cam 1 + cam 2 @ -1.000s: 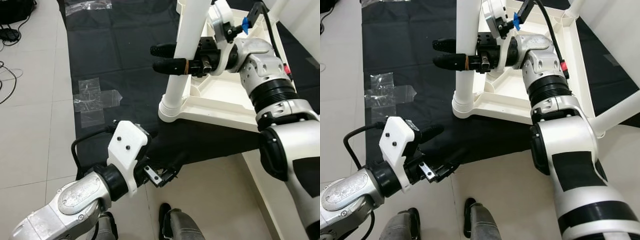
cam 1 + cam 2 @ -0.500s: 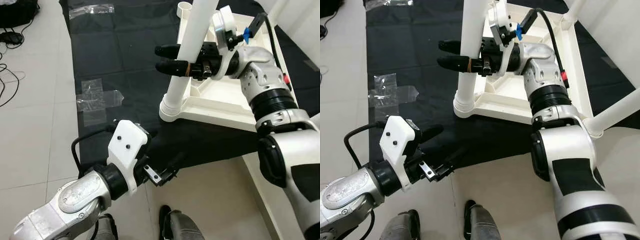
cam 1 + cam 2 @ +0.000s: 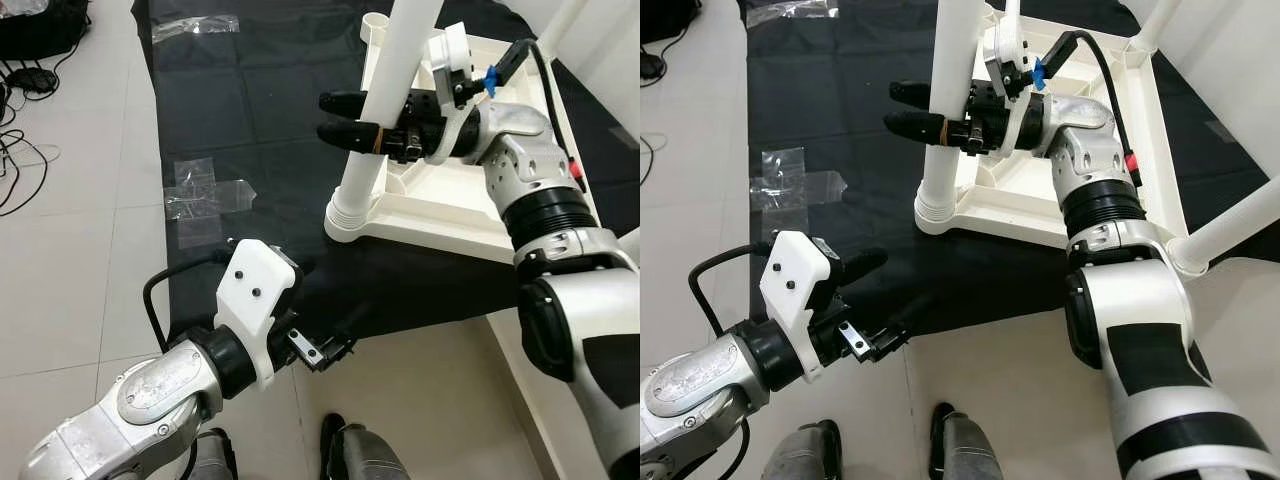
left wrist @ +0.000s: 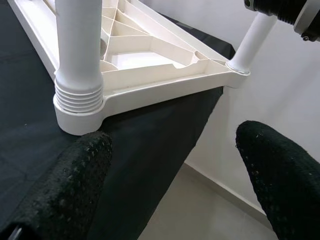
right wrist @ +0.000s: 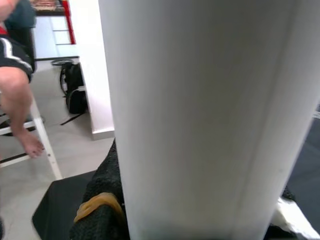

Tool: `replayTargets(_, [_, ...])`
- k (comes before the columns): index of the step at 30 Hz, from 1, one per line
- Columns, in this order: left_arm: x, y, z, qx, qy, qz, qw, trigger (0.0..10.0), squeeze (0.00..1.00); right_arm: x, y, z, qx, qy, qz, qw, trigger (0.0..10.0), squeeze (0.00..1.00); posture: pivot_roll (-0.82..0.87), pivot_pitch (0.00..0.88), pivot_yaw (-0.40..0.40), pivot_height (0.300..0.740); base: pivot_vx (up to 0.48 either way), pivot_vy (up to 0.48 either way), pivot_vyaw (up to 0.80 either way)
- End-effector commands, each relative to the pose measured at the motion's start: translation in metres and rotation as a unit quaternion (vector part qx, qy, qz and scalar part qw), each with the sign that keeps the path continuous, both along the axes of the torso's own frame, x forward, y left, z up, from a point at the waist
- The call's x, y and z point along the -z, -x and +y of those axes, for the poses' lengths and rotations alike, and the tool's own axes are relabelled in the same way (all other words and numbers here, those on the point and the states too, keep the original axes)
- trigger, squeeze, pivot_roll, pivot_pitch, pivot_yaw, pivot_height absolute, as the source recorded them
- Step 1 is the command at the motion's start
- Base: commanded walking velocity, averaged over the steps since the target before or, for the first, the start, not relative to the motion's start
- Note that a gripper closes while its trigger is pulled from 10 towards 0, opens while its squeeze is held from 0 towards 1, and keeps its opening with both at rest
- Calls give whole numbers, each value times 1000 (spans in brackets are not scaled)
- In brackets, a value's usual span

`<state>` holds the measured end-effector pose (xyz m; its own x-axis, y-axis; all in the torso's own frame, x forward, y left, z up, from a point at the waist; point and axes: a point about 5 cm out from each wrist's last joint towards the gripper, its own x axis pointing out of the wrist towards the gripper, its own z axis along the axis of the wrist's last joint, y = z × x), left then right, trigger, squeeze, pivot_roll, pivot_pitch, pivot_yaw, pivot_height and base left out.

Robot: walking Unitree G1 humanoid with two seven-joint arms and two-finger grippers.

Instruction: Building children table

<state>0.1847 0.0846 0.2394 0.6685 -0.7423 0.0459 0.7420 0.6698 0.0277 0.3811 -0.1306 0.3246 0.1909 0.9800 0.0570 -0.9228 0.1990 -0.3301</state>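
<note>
A white plastic children's table [image 3: 440,238] lies upside down on a black mat [image 3: 250,120]. One white leg [image 3: 365,170] stands, slightly tilted, in its near left corner socket. My right gripper [image 3: 326,116] is shut around this leg at mid-height, its black fingertips poking out past it. In the right wrist view the leg [image 5: 200,115] is pressed against a black finger wearing a rubber band [image 5: 100,210]. My left gripper [image 3: 325,305] hovers low over the mat's front edge, open and empty. In the left wrist view, the left gripper [image 4: 170,165] faces the socket [image 4: 77,107].
Another fitted leg [image 3: 1230,225] juts toward me at the right. Clear tape pieces [image 3: 205,195] sit at the mat's left edge, with cables [image 3: 20,170] and a black bag [image 3: 40,20] on the tiles beyond. A person [image 5: 20,100] sits on a chair. A person's feet [image 3: 345,450] stand by the mat.
The camera has drifted a little, sliding the scene rightward. My right gripper stays clamped on the leg, its wrist turned slightly. The left arm has not moved.
</note>
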Motion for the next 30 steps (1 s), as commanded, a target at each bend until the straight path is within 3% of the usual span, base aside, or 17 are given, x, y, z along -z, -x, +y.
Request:
replayTargets(1, [1, 1, 0, 5, -2, 3, 1000, 10000, 0, 56, -9, -11, 79, 51, 86, 992, 10000, 0, 80, 342, -98, 740, 0, 0, 0])
replayTargets(12, [0, 1, 1, 4, -3, 1, 1000, 10000, 0, 64, -15, -17, 155, 45, 96, 982, 10000, 0, 80, 344, -98, 740, 0, 0, 0])
replayTargets(16, [0, 0, 2, 2, -4, 0, 1000, 10000, 0, 65, -22, -23, 226, 31, 100, 969, 10000, 0, 77, 342, -100, 740, 0, 0, 0])
replayTargets(20, [0, 0, 2, 2, -3, 0, 1000, 10000, 0, 66, -24, -24, 248, 28, 103, 963, 10000, 0, 74, 341, -101, 740, 0, 0, 0])
replayTargets(22, [0, 0, 1, 3, -2, -1, 1000, 10000, 0, 71, -28, -25, 303, 21, 112, 946, 10000, 0, 75, 341, -101, 740, 0, 0, 0])
replayTargets(23, [0, 0, 1, 3, -2, -1, 1000, 10000, 0, 71, -28, -25, 303, 21, 112, 946, 10000, 0, 75, 341, -101, 740, 0, 0, 0])
replayTargets(24, [0, 0, 1, 3, -2, -1, 1000, 10000, 0, 73, -31, -27, 336, 12, 122, 934, 10000, 0, 75, 338, -102, 740, 0, 0, 0])
replayTargets(27, [0, 0, 1, 2, -2, -1, 1000, 10000, 0, 74, -33, -28, 357, 6, 128, 925, 10000, 0, 75, 338, -102, 740, 0, 0, 0])
replayTargets(28, [0, 0, 1, 2, -2, -1, 1000, 10000, 0, 75, -35, -29, 384, 1, 129, 914, 10000, 0, 75, 338, -102, 740, 0, 0, 0])
replayTargets(29, [0, 0, 1, 2, -2, -1, 1000, 10000, 0, 75, -35, -29, 384, 1, 129, 914, 10000, 0, 75, 338, -102, 740, 0, 0, 0])
replayTargets(30, [0, 1, 1, 2, -2, -1, 1000, 10000, 0, 76, -36, -31, 403, -6, 132, 906, 10000, 0, 75, 338, -102, 740, 0, 0, 0])
